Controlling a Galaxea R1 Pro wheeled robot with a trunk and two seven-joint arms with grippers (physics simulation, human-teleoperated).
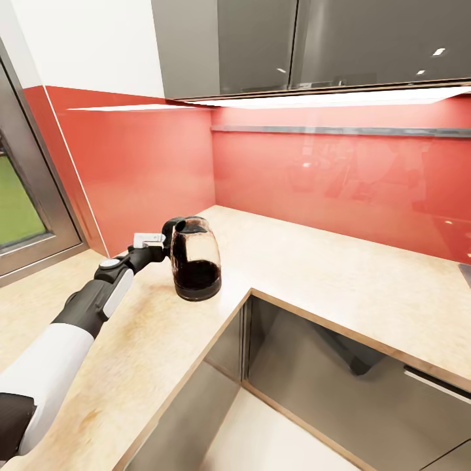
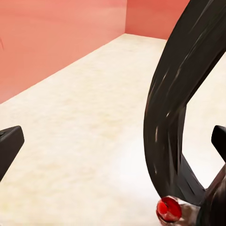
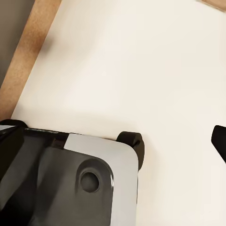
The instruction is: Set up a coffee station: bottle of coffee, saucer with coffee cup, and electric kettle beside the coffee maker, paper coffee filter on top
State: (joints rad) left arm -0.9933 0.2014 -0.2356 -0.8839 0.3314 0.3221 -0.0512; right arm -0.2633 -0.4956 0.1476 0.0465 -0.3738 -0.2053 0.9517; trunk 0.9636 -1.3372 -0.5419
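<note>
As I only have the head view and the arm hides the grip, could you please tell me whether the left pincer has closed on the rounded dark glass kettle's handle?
Observer: No. The left pincer is open; the kettle has its curved black handle between the fingers, with a gap on each side.
Operator: Thank you. How is the right pincer, please?
Observer: The right pincer is open too, above the robot's grey base plate and pale floor.

The rounded dark glass electric kettle (image 1: 195, 259) stands on the light tan wood-look table (image 1: 340, 275), near its inner corner edge. The left gripper (image 1: 159, 241) sits just left of it, at its handle (image 2: 176, 94). The red glossy wall (image 1: 340, 183) runs behind.
</note>
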